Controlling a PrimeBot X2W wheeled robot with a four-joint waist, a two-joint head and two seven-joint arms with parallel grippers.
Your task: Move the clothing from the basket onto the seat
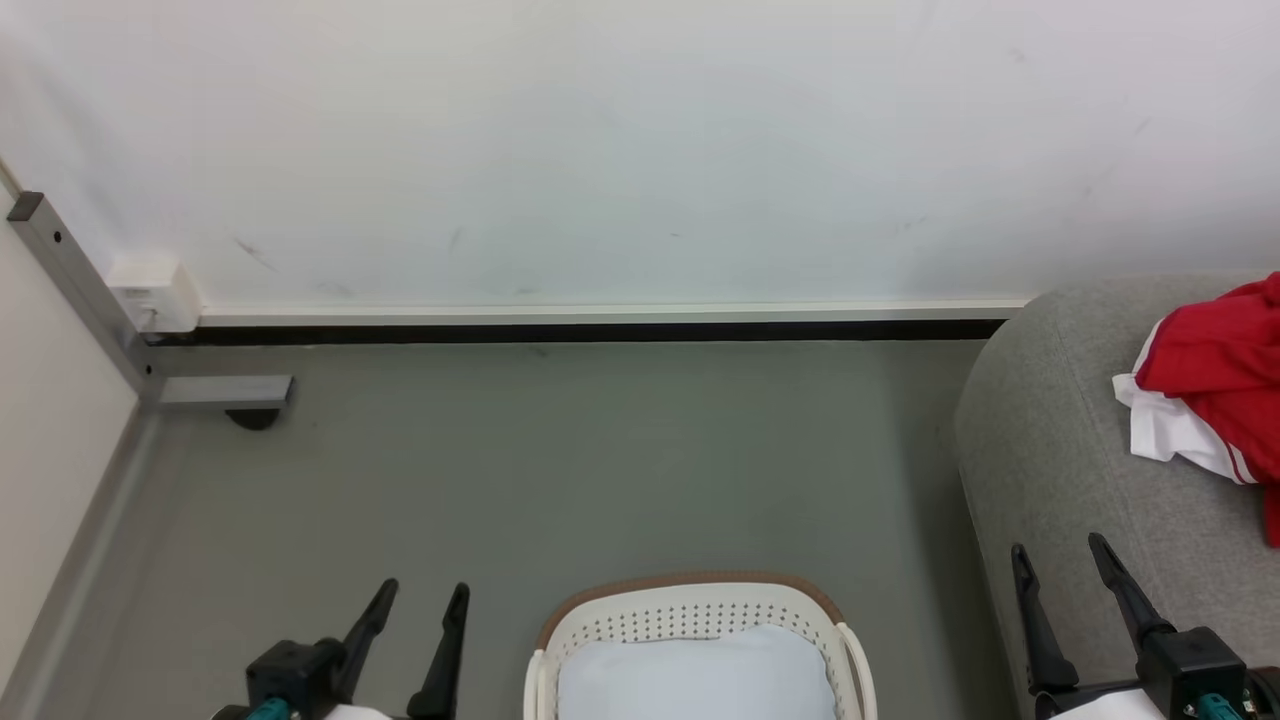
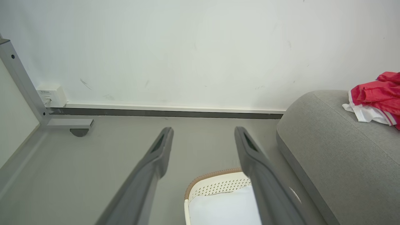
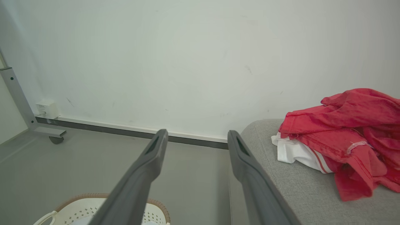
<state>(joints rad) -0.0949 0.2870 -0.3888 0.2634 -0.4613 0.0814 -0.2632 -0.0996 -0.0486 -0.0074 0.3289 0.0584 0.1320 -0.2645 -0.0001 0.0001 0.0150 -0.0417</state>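
Left claw (image 2: 203,128) spread; basket (image 2: 218,186) (pad (image 2: 222,207) inside) beside seat (image 2: 328,150) bearing clothing (image 2: 375,93).

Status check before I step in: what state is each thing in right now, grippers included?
red clothing: crumpled heap lying on the grey sofa
laundry basket: upright on the floor, no red fabric in its visible part
pale pad: lying flat inside the basket
left gripper: open, empty
right gripper: open, empty
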